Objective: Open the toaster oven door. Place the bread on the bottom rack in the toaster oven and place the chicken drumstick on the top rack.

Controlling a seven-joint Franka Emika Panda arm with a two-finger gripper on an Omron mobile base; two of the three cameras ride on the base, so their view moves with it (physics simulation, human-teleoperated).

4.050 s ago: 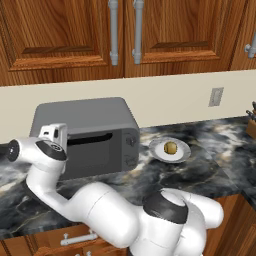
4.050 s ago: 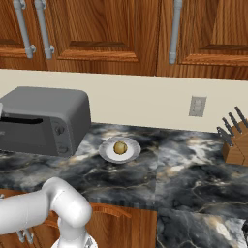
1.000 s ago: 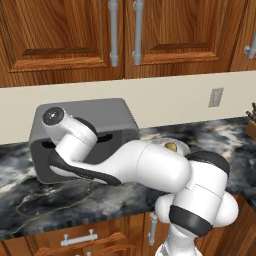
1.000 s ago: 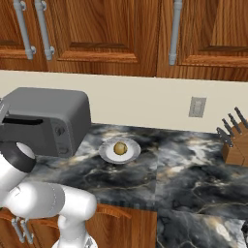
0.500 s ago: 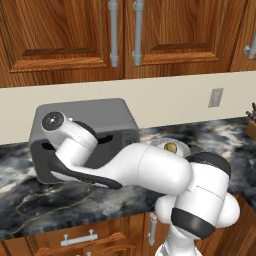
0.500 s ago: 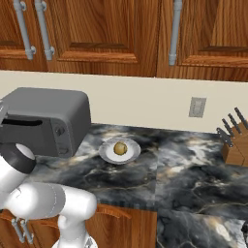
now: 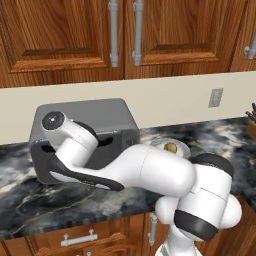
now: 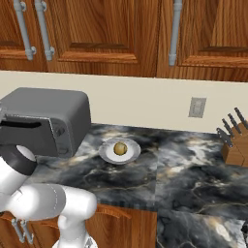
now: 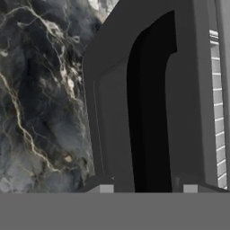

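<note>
While we work from the left of the frame rightward, we meet the grey boxy toaster oven with rounded corners (image 7: 85,135) at centre left in the left base view, our arm crossing its front. In the hand view, the flat dark grey door panel (image 9: 112,130) fills the middle, and its long handle bar (image 9: 150,112) runs between the two fingertips (image 9: 106,188) of the gripper (image 9: 148,188), whose jaws stand open around that bar. We judge the door stiff, hinged and smooth, best pulled by the bar's middle. Further right in the right base view, the small round yellowish-brown bread roll (image 8: 120,148) sits on a pale round plate (image 8: 107,155); it looks light and soft, so a gentle side grip suits.
</note>
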